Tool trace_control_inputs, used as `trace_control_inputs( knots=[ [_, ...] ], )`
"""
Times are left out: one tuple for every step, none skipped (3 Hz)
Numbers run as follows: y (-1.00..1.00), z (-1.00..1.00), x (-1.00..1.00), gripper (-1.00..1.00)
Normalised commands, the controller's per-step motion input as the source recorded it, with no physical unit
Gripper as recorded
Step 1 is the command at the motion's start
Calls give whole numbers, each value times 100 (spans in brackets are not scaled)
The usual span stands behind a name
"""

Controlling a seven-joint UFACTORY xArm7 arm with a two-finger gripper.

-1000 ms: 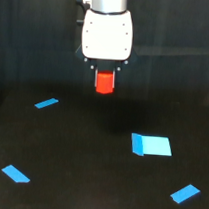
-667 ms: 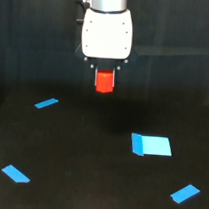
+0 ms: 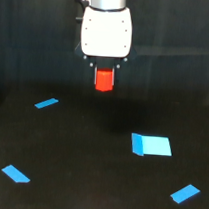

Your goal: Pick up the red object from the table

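The red object (image 3: 104, 80), a small red-orange cylinder, hangs upright in the air just under the white gripper body, well above the black table (image 3: 79, 156). My gripper (image 3: 104, 78) is shut on it. The dark fingers beside the cylinder barely stand out from the dark background. The cylinder's top shows below the gripper body.
A flat blue rectangular block (image 3: 151, 145) lies on the table toward the exterior view's right, below the gripper. Thin blue pieces lie at the left (image 3: 46, 103), the lower left (image 3: 15, 173) and the lower right (image 3: 185, 193).
The gripper and the red object it holds have risen slightly. The blue pieces have not moved.
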Motion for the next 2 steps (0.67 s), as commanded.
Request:
trace_control_inputs(
  knots=[
    [-1,16,-4,-95],
    [12,16,-6,-94]
  ],
)
